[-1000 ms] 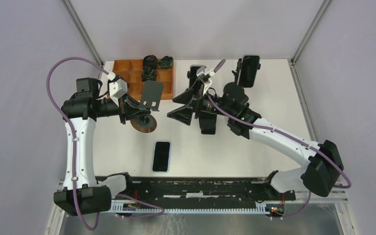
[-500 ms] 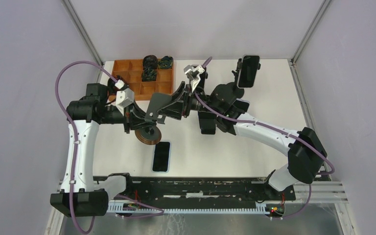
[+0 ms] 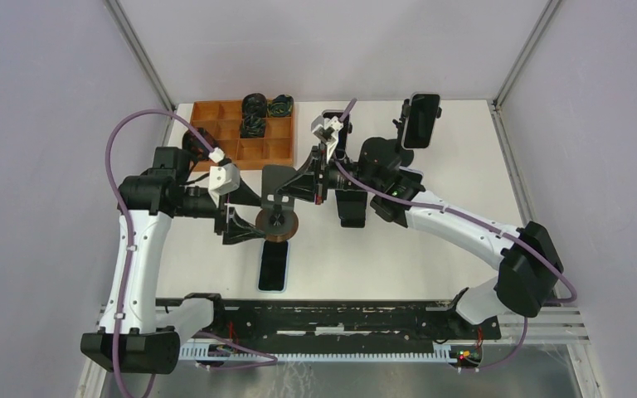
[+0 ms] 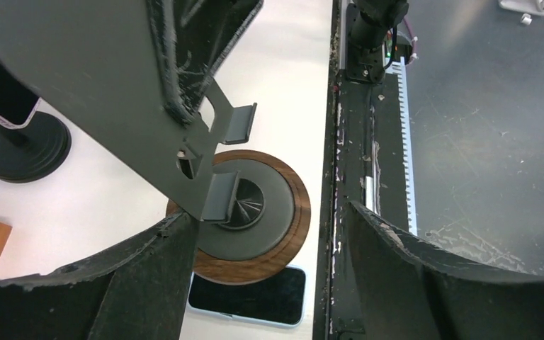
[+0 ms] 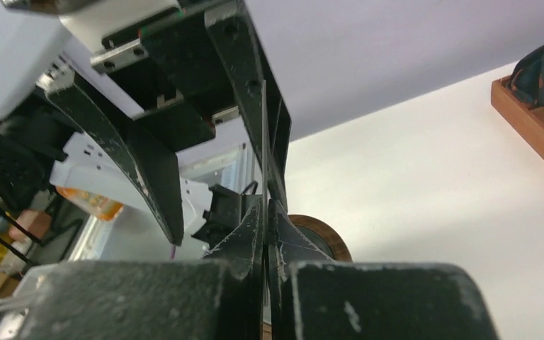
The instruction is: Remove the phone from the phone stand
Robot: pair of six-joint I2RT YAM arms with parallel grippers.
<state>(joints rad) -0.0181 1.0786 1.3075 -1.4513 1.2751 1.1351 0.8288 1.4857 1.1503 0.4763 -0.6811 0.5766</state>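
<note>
**Phone lying flat on the desk, stand hanging over its far end**

The phone (image 3: 273, 272) is lying face up on the desk (image 3: 464, 166), already out of the phone stand (image 3: 280, 184), with its long axis running from the arm bases toward the far side. Its far end is sitting under the stand's round wooden base (image 3: 278, 224). The right tool (image 5: 266, 209) is pinching the stand's thin plate edge-on. The left tool (image 4: 269, 214) is gaping wide with nothing in it, just left of the base and the nearer one to the phone.
</note>
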